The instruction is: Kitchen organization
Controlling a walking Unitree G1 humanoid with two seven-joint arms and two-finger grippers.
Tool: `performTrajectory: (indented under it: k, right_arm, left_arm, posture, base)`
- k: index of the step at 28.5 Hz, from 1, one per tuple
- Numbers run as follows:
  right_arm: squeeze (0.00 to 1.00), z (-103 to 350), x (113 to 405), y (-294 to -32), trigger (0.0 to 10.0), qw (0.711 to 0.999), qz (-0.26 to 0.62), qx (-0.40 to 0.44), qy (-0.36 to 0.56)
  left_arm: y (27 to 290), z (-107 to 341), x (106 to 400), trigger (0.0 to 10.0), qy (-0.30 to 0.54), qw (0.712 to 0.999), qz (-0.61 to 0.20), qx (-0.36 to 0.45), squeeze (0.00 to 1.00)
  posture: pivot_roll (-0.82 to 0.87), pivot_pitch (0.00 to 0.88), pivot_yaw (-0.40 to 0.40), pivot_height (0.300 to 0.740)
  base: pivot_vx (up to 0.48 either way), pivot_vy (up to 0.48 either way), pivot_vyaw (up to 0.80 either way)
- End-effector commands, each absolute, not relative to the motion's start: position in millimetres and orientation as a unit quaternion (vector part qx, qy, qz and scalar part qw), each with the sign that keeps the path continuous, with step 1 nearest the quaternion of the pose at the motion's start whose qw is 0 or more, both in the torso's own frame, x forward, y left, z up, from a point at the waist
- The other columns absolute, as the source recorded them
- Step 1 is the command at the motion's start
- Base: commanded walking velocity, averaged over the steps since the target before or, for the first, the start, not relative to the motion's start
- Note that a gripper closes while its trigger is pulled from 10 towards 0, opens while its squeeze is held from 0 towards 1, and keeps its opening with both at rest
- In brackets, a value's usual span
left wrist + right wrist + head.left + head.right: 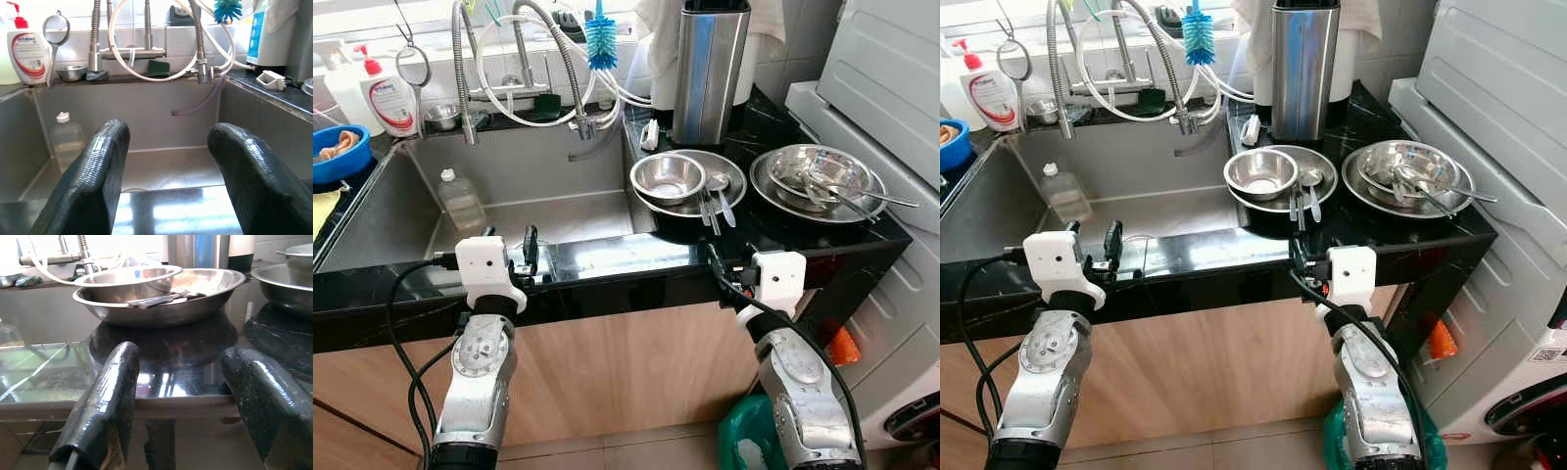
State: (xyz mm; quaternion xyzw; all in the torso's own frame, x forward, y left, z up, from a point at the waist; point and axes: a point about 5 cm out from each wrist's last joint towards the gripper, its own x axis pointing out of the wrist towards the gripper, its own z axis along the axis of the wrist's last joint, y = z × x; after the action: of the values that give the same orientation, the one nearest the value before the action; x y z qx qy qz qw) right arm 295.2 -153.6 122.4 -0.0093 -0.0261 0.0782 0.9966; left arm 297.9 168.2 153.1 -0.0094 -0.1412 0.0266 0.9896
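Note:
A small steel bowl sits on a steel plate with two spoons just right of the sink. Farther right, a second steel plate holds another bowl and utensils. A clear plastic bottle stands inside the sink. My left gripper is open over the counter's front edge, facing the sink. My right gripper is open at the front edge, in front of the plate with the bowl. In the wrist views, the left gripper and right gripper hold nothing.
A tall steel canister stands behind the dishes. A soap bottle, a strainer, hoses and a blue brush line the back of the sink. A blue bowl sits far left. A white appliance flanks the counter's right end.

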Motion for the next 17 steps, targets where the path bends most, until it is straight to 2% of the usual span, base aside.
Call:
performTrajectory:
  k: [1, 10, 17]
  right_arm:
    - [0.00, 128.2, 296.6, -151.1, 10.0, 0.996, 0.085, -0.005, -0.039]
    - [0.00, 128.1, 297.2, -152.5, 10.0, 0.996, 0.084, -0.008, -0.038]
    - [0.00, 128.7, 299.2, -151.8, 10.0, 0.996, 0.083, -0.006, -0.039]
  left_arm:
    - [172.9, 153.7, 297.4, 10.0, -0.143, 0.989, 0.034, -0.006, 0.00]
    - [173.7, 156.3, 297.8, 10.0, -0.148, 0.988, 0.035, 0.006, 0.00]
    - [170.9, 164.1, 298.6, 10.0, -0.162, 0.986, 0.024, 0.030, 0.00]
  posture:
    - [-0.14, 0.000, 0.040, 0.740]
    - [-0.14, 0.000, 0.038, 0.740]
    - [-0.12, 0.000, 0.038, 0.740]
  base:
    - [0.000, 0.480, 0.00]
    - [0.000, 0.480, 0.00]
    - [0.000, 0.000, 0.00]
